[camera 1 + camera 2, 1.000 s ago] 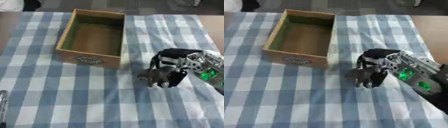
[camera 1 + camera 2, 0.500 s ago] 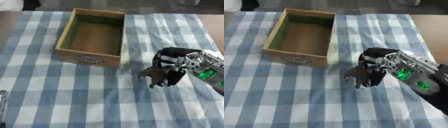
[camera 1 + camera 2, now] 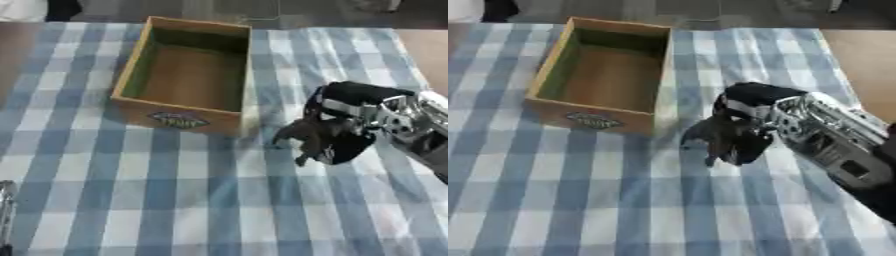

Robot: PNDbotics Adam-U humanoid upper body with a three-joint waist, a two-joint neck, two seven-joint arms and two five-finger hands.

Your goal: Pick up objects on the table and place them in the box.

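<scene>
Left eye view: right hand (image 3: 337, 132) is carrying a small grey-brown object (image 3: 296, 136), fingers curled round it, and it's lifting up off the cloth. Compared with a second ago the object is sitting closer to the box's near right corner and looks raised off the checked cloth (image 3: 175, 200); a soft shadow is showing under it. So the pickup is reading as done and the transfer is next, by my judgement. Box is looking empty inside. Object is hanging just beside the box's right wall, not over the opening yet. Forearm is coming in from the right edge, wrist bent so the fingers are pointing left and down. Something silver at the lower left edge is probably the left hand (image 3: 5, 210); can't tell its finger state.

Right eye view: same story. The hand (image 3: 741, 127) is wrapping the object (image 3: 706, 135), which is showing thin bits sticking down, can't tell what it is. It's sitting near the box (image 3: 601, 70) but still apart from the front wall. Next it needs lift and travel up-left to clear the rim; the risk is clipping the wall with those dangling bits.
</scene>
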